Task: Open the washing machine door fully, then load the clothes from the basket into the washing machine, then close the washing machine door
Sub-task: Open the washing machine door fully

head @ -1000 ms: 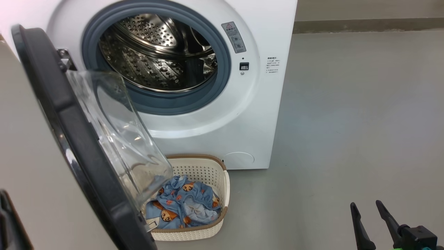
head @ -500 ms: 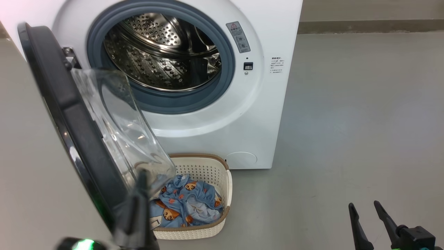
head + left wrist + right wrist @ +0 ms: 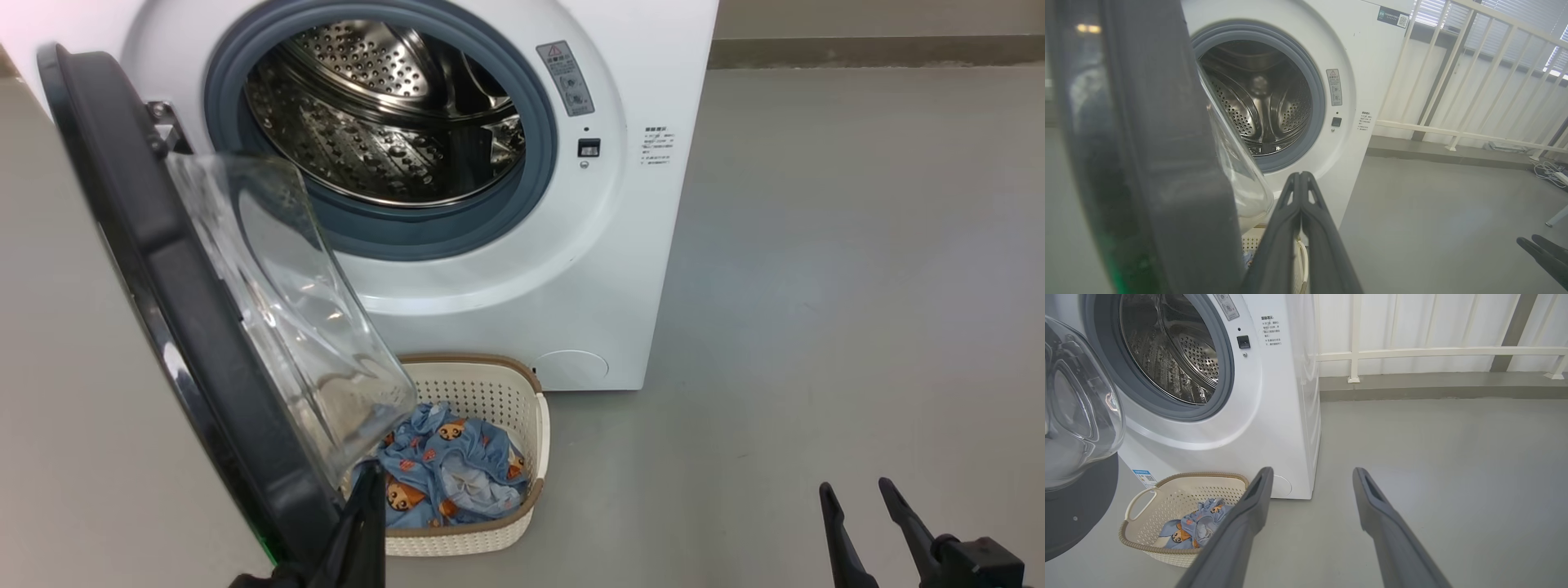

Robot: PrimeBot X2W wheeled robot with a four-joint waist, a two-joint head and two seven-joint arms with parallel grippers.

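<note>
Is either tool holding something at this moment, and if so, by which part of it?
Nothing is held. The left tool is shut and empty; the right tool is open and empty.

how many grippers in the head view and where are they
2. The left gripper pokes up at the bottom edge, fingers together, beside the black rim of the washing machine door, near the basket. The right gripper is at the lower right, fingers apart, over the floor.

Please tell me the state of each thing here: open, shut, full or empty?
washing machine door: open, swung to the left.
drum: empty.
basket: on the floor, holding the clothes.
clothes: crumpled inside the basket.
left hand: shut, empty, beside the door's rim.
right hand: open, empty.
</note>
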